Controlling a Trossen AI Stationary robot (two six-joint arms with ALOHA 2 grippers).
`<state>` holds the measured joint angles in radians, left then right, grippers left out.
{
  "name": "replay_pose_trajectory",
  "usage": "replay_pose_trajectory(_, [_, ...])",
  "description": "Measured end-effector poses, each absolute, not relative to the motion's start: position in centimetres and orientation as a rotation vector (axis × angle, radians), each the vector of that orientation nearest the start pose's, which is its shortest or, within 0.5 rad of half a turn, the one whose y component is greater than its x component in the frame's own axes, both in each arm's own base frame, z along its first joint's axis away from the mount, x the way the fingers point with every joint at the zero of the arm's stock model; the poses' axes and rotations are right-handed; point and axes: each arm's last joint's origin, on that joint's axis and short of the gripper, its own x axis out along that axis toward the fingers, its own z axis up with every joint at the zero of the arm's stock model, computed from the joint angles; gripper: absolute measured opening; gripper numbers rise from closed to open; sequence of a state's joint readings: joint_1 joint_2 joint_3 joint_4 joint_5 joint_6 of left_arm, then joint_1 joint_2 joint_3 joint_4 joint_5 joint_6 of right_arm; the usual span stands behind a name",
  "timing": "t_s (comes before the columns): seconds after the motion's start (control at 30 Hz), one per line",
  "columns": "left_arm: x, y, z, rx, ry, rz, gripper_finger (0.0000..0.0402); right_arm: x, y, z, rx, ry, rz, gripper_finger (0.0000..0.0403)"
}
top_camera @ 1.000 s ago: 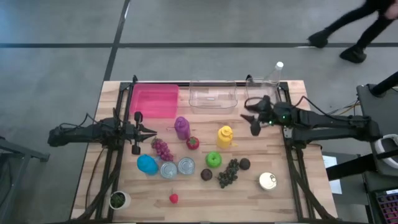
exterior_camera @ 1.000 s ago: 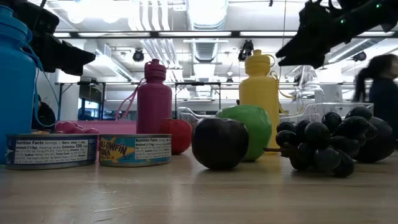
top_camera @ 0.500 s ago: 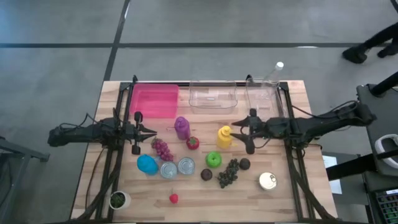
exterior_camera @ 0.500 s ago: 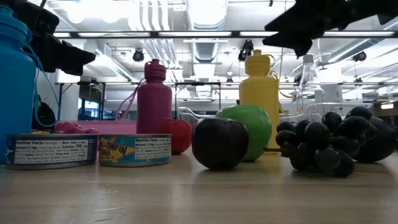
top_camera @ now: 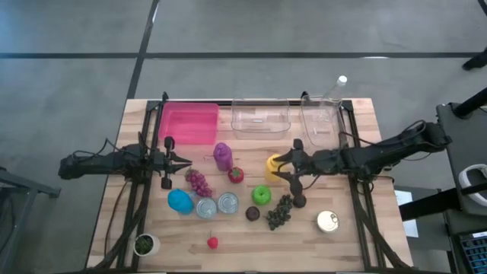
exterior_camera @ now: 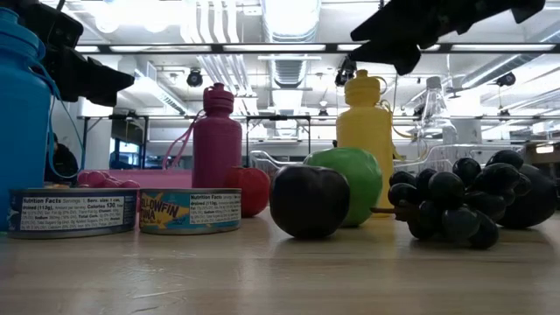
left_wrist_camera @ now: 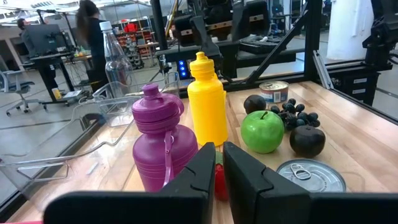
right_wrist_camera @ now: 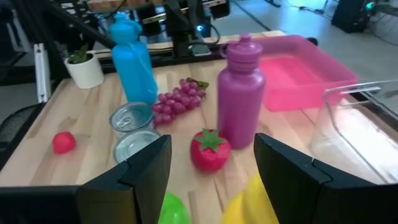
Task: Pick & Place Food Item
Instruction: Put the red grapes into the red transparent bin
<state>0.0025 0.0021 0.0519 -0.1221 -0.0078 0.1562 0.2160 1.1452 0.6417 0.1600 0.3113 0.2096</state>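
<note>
From above, the whole spread shows at once: the right gripper (top_camera: 290,170) hangs over the table's middle, just at three o'clock of the yellow bottle (top_camera: 274,167) and at twelve o'clock of the dark grapes (top_camera: 279,212), its arm stretched in flat from the table's right edge. The green apple (top_camera: 261,195) lies at seven o'clock of that gripper, the strawberry (top_camera: 237,175) at nine o'clock beyond the bottle, the dark plum (top_camera: 253,214) at seven o'clock farther off. The table-height camera cannot place any of this in depth, but it shows what the overhead one does not — the right gripper (exterior_camera: 398,31) rides at about the height of the yellow bottle's cap, touching nothing. The right wrist camera adds the jaw state: its two fingers (right_wrist_camera: 146,167) stand spread apart with nothing between them, the strawberry (right_wrist_camera: 209,149) and purple bottle (right_wrist_camera: 241,90) visible through the gap, purple grapes (right_wrist_camera: 178,99) and a blue bottle (right_wrist_camera: 133,60) beyond. The left gripper (top_camera: 185,160) waits at the table's left side, at nine o'clock of the purple bottle, arm level — its own wrist camera shows the fingers (left_wrist_camera: 202,169) pinched nearly together on nothing. Only that camera shows a person (left_wrist_camera: 93,37) standing in the room beyond the clear bins (top_camera: 261,118).
</note>
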Motion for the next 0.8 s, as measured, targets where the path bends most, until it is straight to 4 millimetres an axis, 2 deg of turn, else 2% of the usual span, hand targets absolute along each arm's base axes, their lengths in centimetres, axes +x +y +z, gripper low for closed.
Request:
replay_pose_trajectory(0.27, [9.4, 0.0, 16.9, 0.156, 0.073, 0.004, 0.0035, 24.9, 6.1, 25.0, 0.124, 0.339, -0.07, 0.0224])
replay_pose_trajectory(0.4, [9.4, 0.0, 16.9, 0.156, 0.073, 0.004, 0.0035, 24.9, 7.0, 24.5, 0.109, 0.369, -0.04, 0.0224])
replay_pose_trajectory(0.8, [9.4, 0.0, 16.9, 0.156, 0.074, 0.004, 0.0035, 24.4, 7.0, 25.7, 0.108, 0.321, -0.028, 0.0224])
